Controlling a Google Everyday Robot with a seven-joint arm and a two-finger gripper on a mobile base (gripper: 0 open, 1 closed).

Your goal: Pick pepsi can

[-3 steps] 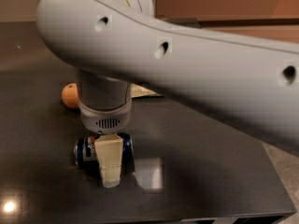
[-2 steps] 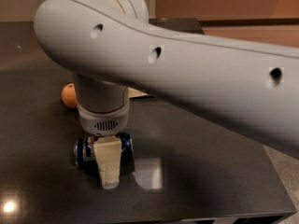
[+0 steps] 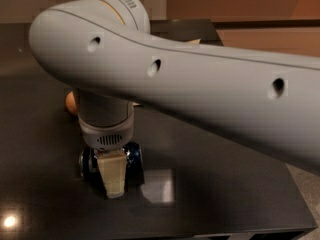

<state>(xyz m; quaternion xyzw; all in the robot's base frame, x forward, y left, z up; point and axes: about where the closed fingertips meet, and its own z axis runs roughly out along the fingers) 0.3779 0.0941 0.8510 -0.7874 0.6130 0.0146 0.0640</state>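
Note:
The pepsi can [image 3: 133,155], dark blue with silver ends, lies on its side on the dark table [image 3: 225,184], near the front left. My gripper [image 3: 114,176] points straight down and sits right over the middle of the can. The can's two ends show on either side of the gripper. The can rests on the table. My large grey arm [image 3: 200,84] crosses the view from the right and hides much of the table behind it.
An orange ball [image 3: 71,103] lies on the table just behind the gripper's wrist, half hidden by it. The table's front edge [image 3: 200,231] runs close below the can. Its right edge meets speckled floor [image 3: 306,184].
The arm's upper links have shifted lower and more to the left in the view. The gripper has moved down slightly, and the can has stayed where it was.

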